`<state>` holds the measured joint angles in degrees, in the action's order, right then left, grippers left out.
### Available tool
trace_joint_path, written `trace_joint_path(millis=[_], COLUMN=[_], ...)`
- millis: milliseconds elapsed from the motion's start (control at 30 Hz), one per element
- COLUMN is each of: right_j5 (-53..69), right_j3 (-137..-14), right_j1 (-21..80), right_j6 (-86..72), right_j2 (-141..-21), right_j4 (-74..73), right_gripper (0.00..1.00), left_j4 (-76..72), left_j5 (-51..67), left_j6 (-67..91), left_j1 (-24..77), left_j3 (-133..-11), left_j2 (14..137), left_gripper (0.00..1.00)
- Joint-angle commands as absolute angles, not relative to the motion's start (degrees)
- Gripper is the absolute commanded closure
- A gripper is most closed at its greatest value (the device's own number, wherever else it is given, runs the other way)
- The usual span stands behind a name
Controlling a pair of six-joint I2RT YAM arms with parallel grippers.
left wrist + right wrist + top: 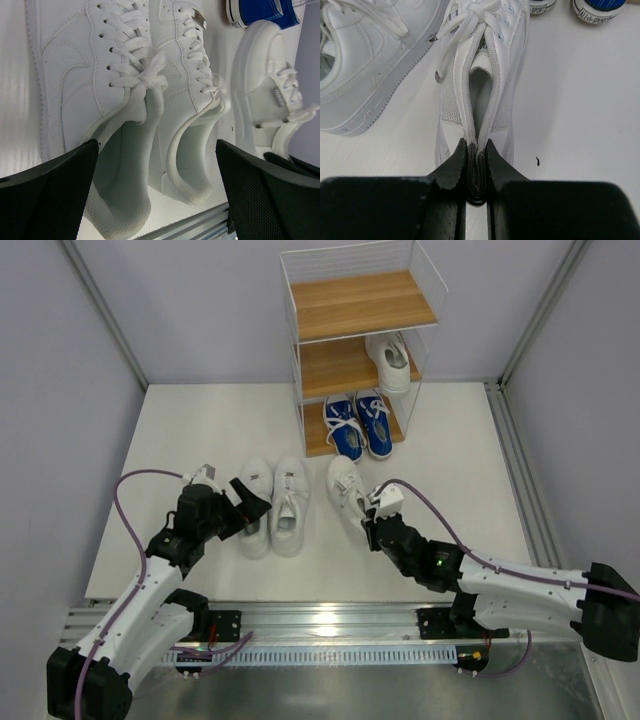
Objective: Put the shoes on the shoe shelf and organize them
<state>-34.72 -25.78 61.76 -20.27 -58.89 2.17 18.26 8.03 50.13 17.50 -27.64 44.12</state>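
White sneaker (451, 107) heel pinched, R jaws; L jaws wide.

The shoe shelf (360, 302) stands at the far middle of the table (200, 440). A single sneaker (389, 362) sits at the right end of its middle board, though which way it points is unclear from above. The canvas pair (344, 430) lies side by side on the bottom board. In front of the shelf lies a sneaker pair (289, 502), with the lone sneaker (347, 485) just to its right. My left gripper (157, 195) is over the pair's left shoe, and my right gripper (477, 165) is on the lone sneaker's heel.
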Motion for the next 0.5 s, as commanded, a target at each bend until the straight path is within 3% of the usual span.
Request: trace_joint_path(millis=[0, 200, 467], right_j5=[-36.47, -41.73, -31.31], right_j3=[-30.75, -38.03, -52.0], right_j1=[61.79, 61.09, 50.02], right_j6=[-13.64, -6.34, -0.26], right_j2=[-49.68, -42.19, -51.84], right_j4=[-1.56, -5.01, -0.26], right_gripper=[0.96, 0.96, 0.96], left_j4=[18.55, 18.28, 18.11], left_j5=[5.71, 5.89, 6.06], left_j6=[48.43, 48.52, 48.69], left_j1=[17.05, 17.05, 17.05], left_j3=[-27.25, -27.33, -27.42], left_j2=[44.38, 44.47, 44.39], left_gripper=[0.0, 0.0, 0.0])
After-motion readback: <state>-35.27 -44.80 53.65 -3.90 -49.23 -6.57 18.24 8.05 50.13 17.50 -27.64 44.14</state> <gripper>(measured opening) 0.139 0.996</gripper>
